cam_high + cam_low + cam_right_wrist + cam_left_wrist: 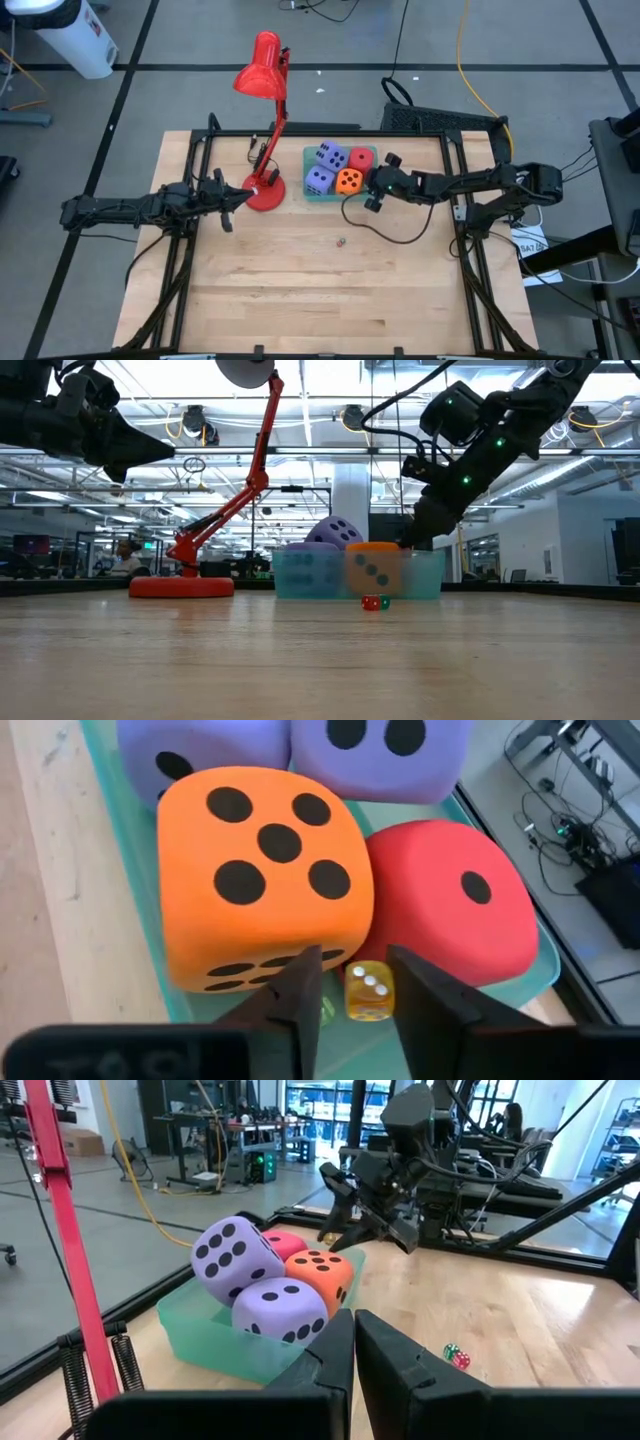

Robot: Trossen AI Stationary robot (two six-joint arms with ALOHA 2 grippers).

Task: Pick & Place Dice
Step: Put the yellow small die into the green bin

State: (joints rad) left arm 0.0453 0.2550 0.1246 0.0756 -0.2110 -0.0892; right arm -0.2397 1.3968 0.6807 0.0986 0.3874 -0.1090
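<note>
small dice being dropped into a tray of big foam dice

on the left, the left gripper (232, 203) waits closed and empty above the desk (300, 290), beside a red lamp (264, 130). at centre, a green tray (310, 193) holds four big dice: two purple (326, 166), one orange (348, 181), one red (361, 160). two tiny dice (374, 602) lie loose on the desk. on the right, the right gripper (375, 184) hangs over the tray's edge, narrowly parted around a small yellow die (367, 991), probably to place it. only the right and left wrist views show that die; only the low and left wrist views show the loose ones clearly.
</note>
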